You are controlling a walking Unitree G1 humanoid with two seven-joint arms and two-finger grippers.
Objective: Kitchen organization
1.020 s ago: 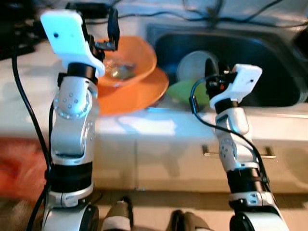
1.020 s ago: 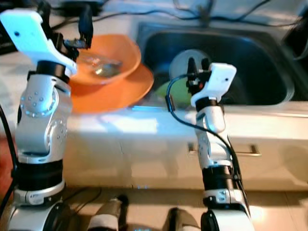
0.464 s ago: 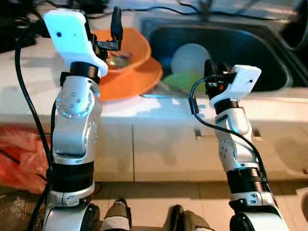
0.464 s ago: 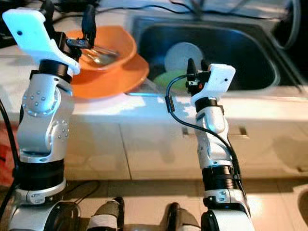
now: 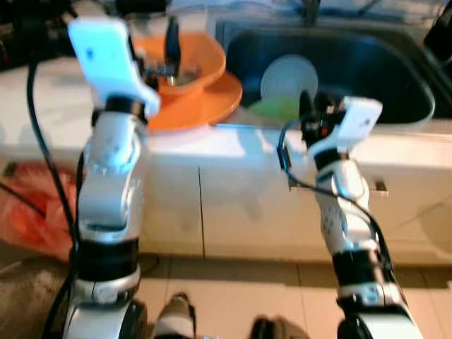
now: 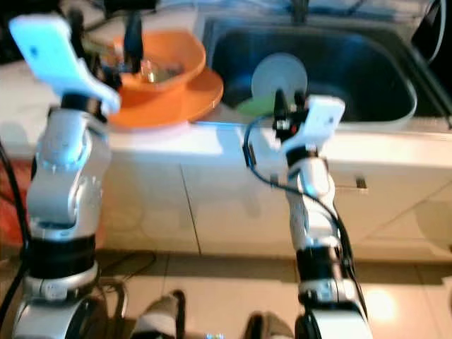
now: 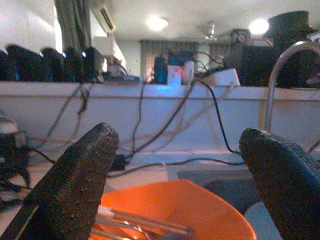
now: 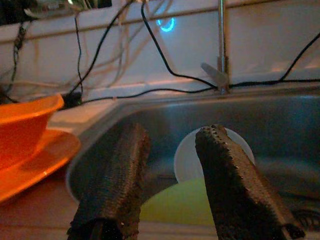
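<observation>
Prob. home kitchen: steel sink w/ tap, counter cabinets.

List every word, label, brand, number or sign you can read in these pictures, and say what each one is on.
None can be read.
Orange bowl, orange plate on the counter, white plate and green dish in the sink: no print shows on them.
Gear on the ledge behind the counter: any labels too small and blurred to read.
Blue glowing ring on the wall behind the tap: a light, no letters.

Red plastic bag beside white cabinets
</observation>
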